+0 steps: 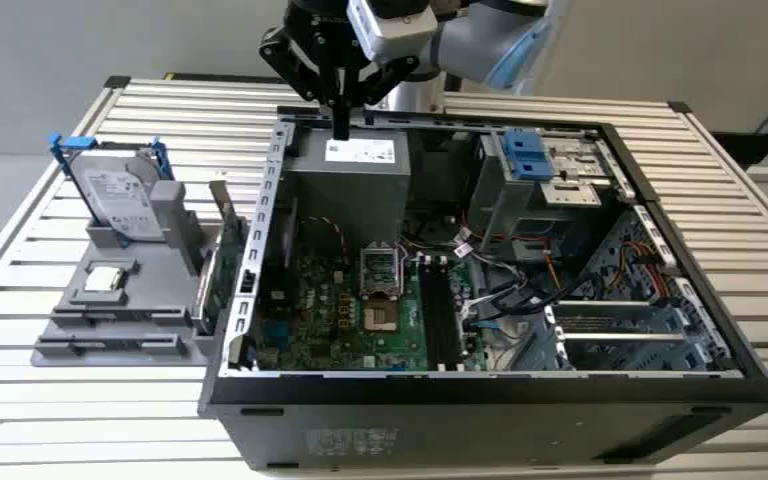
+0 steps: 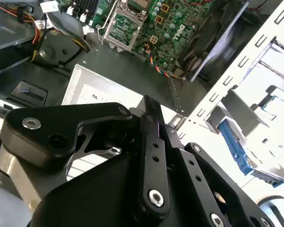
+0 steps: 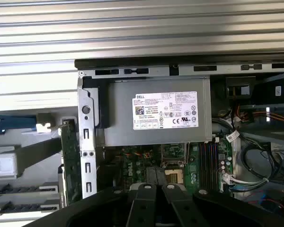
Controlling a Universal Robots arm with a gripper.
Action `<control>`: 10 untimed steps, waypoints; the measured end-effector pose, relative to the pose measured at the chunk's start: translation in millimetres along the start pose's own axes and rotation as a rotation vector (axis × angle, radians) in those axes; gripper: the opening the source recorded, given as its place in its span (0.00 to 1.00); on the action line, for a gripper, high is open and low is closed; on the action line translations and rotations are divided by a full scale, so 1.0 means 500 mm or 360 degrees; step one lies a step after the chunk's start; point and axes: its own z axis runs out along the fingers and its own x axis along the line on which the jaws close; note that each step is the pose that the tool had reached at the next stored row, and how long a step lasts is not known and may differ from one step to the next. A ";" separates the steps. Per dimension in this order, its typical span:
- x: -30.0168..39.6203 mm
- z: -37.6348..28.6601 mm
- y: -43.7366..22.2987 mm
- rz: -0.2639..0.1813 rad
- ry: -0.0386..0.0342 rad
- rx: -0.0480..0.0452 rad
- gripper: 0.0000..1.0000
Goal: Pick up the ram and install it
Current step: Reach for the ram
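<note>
My gripper (image 1: 341, 130) hangs shut with nothing between its black fingers (image 2: 150, 118), above the back edge of the grey power supply (image 1: 351, 175) inside the open computer case (image 1: 491, 385). In the first wrist view the gripper (image 3: 155, 174) points over the motherboard's processor socket. A narrow green board (image 1: 229, 258), which I take for an expansion card, stands on edge (image 3: 72, 161) in the grey fixture (image 1: 117, 300) just outside the case's wall, on the exterior view's left. It is well apart from the gripper. The black memory slots (image 1: 438, 320) lie on the motherboard.
A silver hard drive with blue rails (image 1: 120, 195) stands at the back of the fixture. The case also holds a drive cage with blue tabs (image 1: 542, 165) and loose cables (image 1: 504, 290). Everything rests on a slatted metal table (image 1: 37, 400).
</note>
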 end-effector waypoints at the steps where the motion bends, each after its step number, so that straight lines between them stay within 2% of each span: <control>1: 0.000 0.000 0.000 0.0000 0.0000 0.0000 0.00; 10: 0.000 0.000 0.000 0.0000 0.0000 0.0000 0.00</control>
